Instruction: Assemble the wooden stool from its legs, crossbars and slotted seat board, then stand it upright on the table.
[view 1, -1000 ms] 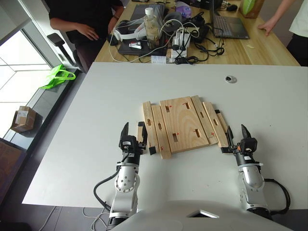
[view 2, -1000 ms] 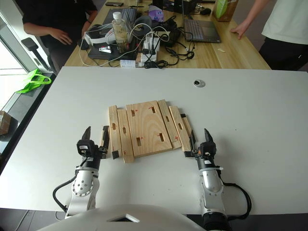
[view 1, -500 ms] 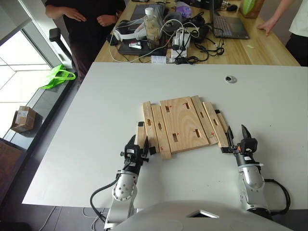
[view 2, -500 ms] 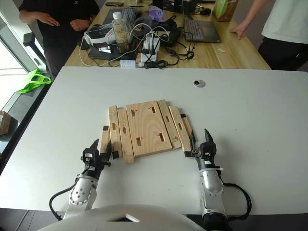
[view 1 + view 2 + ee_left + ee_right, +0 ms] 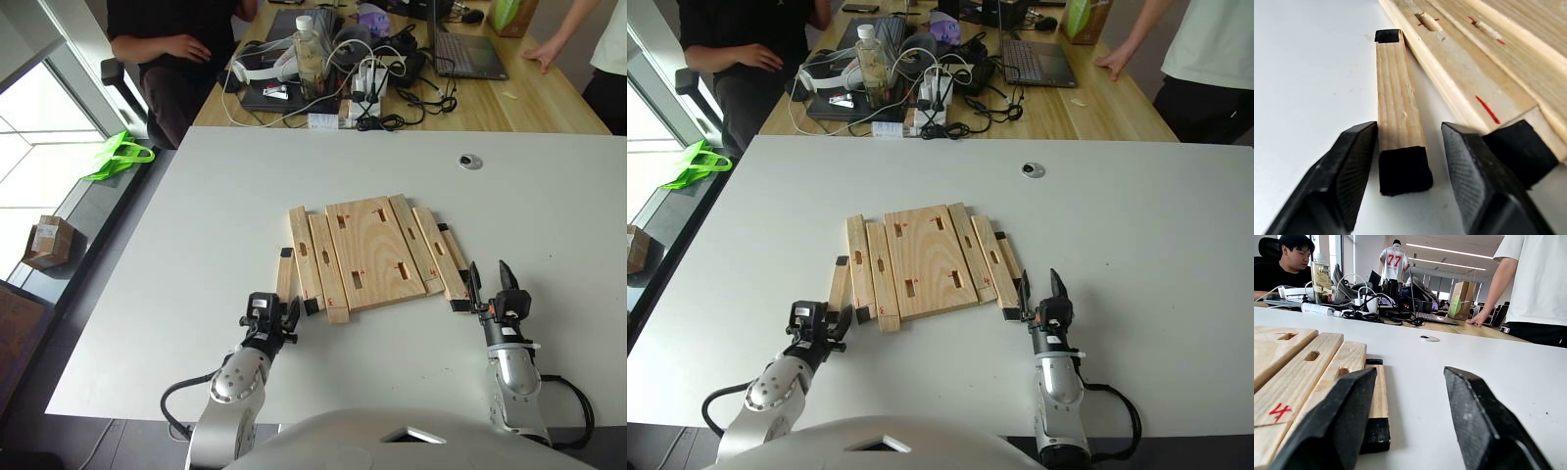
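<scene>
1. The white surface [image 5: 549, 225] carries every part lying flat and unjoined, so assembly looks barely begun.
2. The pale wooden slotted seat board [image 5: 370, 250] lies flat in the middle of the surface.
3. Flat slotted wooden planks [image 5: 312, 264] lie against the seat board on both sides.
4. A thin wooden bar with black end caps [image 5: 1396, 103] lies left of the seat board, just outside the planks. A matching bar [image 5: 1378, 391] lies on the right.
5. The left claw [image 5: 1409, 142] is spread, its fingers straddling the left bar's near cap, unclenched. The step in hand looks like picking up this bar; next it should close and lift.
6. The right claw [image 5: 489, 272] is released, just off the seat board's right near corner, beside the matching bar.
</scene>
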